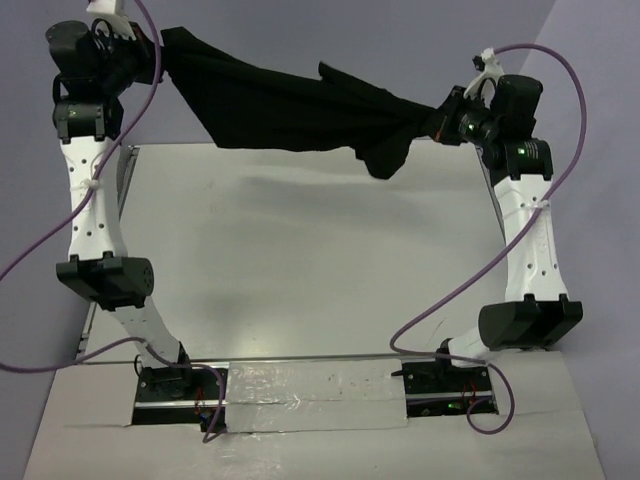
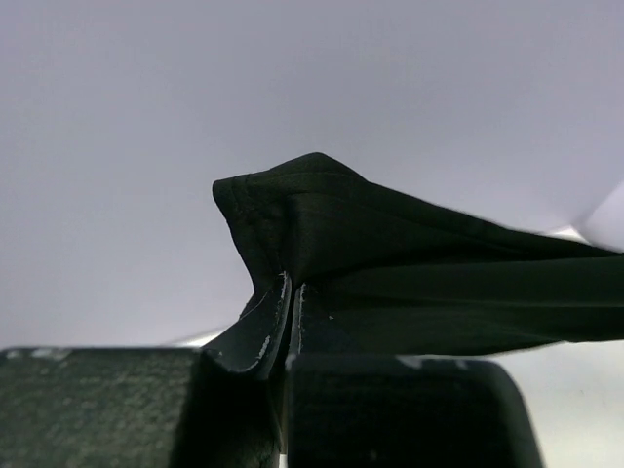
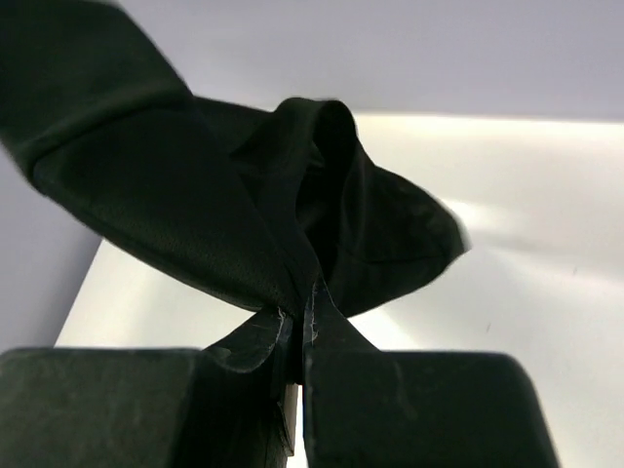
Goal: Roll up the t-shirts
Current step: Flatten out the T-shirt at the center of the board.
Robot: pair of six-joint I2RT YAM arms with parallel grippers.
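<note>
The black t-shirt [image 1: 290, 110] hangs in the air above the far edge of the table, stretched between both grippers. My left gripper [image 1: 158, 50] is shut on its left end, high at the far left; in the left wrist view the fabric [image 2: 390, 263] is pinched between my left gripper's [image 2: 291, 285] fingers. My right gripper [image 1: 432, 120] is shut on its right end, a little lower; a bunch of cloth droops below it. In the right wrist view the fabric [image 3: 195, 185] is clamped in my right gripper [image 3: 296, 317]. No neck label shows.
The white table [image 1: 300, 260] lies below the shirt, with a strip of silver tape [image 1: 310, 390] between the arm bases at the near edge. Purple cables [image 1: 30, 250] loop beside both arms. A lilac wall stands behind.
</note>
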